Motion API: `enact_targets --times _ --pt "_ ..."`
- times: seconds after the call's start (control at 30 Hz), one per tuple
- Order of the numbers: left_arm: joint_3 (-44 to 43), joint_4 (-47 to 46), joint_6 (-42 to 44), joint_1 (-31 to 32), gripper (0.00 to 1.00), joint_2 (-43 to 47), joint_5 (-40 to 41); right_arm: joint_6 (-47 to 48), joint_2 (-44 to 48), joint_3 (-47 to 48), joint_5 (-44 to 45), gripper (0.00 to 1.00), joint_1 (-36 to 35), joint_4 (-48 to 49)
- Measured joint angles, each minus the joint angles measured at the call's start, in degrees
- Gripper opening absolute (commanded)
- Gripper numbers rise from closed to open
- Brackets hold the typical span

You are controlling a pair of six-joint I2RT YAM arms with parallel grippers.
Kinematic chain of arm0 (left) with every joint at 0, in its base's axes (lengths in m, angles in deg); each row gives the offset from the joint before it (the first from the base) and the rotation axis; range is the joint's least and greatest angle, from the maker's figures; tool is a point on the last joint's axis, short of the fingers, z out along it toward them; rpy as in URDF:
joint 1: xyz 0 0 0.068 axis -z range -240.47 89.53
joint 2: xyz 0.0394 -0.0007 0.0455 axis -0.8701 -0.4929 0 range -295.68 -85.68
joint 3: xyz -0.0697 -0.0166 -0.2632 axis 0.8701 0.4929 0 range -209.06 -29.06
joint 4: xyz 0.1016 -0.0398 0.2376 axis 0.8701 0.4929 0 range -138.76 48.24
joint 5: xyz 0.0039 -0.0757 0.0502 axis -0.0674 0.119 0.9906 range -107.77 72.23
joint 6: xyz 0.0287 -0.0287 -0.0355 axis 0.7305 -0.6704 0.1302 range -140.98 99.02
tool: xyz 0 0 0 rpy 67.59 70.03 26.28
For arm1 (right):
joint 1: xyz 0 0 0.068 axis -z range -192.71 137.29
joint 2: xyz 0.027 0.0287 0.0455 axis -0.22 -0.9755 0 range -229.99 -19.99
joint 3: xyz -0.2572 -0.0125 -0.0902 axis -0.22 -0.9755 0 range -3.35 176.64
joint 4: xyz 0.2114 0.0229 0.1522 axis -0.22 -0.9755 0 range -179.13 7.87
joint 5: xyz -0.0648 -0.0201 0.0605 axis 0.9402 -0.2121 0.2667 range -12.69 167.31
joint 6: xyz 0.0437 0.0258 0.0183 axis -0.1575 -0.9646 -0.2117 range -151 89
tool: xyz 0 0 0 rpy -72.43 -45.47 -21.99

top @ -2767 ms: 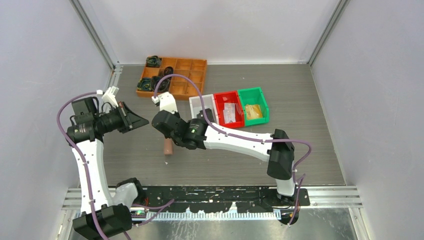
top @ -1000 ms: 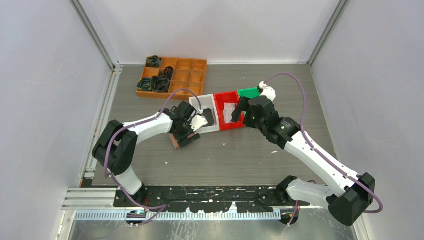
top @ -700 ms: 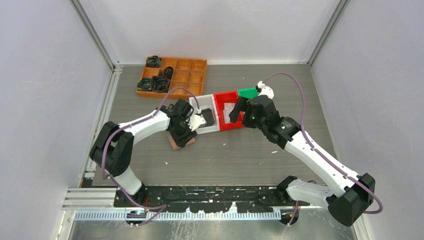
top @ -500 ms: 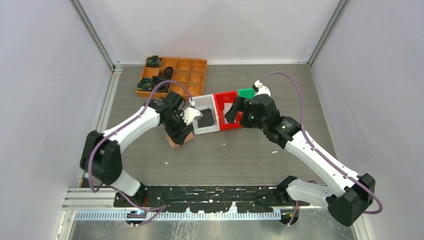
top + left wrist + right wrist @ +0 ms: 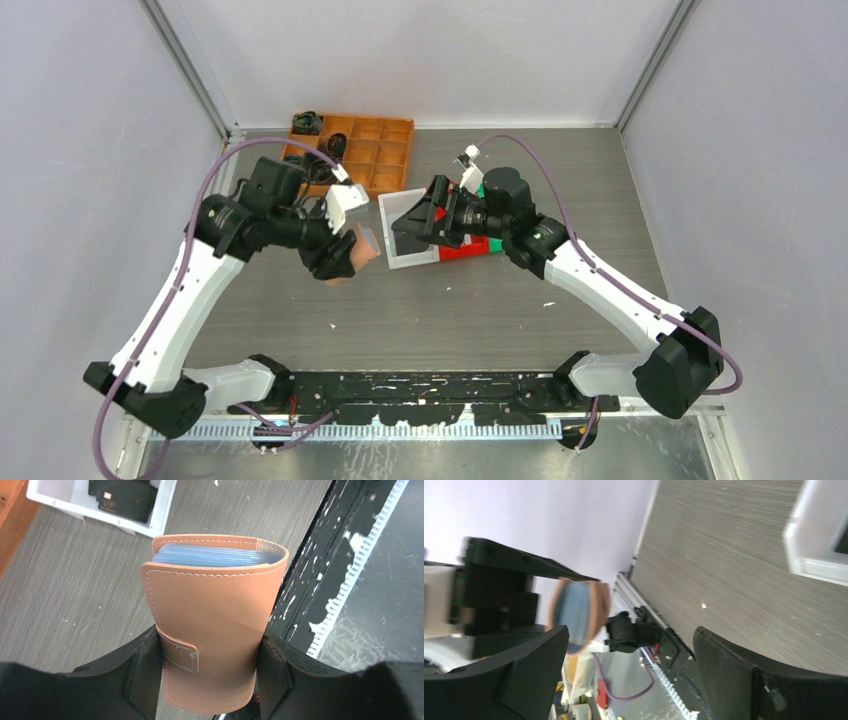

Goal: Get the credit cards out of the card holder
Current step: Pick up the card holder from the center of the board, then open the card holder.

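The salmon-pink card holder [image 5: 215,605] is off the table, with my left gripper [image 5: 209,645] shut on its lower half across the snap tab [image 5: 181,653]. Its flap is folded shut, and only the clear bluish sleeve edges [image 5: 215,557] show at the open end. No credit cards can be made out inside it. From above, the card holder [image 5: 354,260] hangs in my left gripper [image 5: 338,252] over the table's left middle. My right gripper [image 5: 408,222] is open just to its right, pointing at it. In the right wrist view the card holder [image 5: 576,611] shows blurred, end-on, beyond my open right gripper [image 5: 630,635].
A white bin [image 5: 408,262] holding a black card marked VIP [image 5: 120,495] sits right of the holder, with a red bin [image 5: 468,250] beside it under the right arm. An orange compartment tray [image 5: 378,150] with dark items stands at the back left.
My left gripper closed on the card holder and lifted it off the table, up and left. My right gripper swung left from over the bins to face it.
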Motion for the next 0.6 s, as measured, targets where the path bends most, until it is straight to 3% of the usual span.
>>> enact_targets --times 0.27,0.6 --pt "6.2 -2.4 2.2 8.9 0.26 6.0 11.3 -4.5 -3.5 8.4 -0.4 1.00 -5.7 1.3" --pt "6.2 -6.0 3.5 10.6 0.26 6.3 17.9 -1.9 -6.4 13.3 3.0 0.97 -10.0 -9.3"
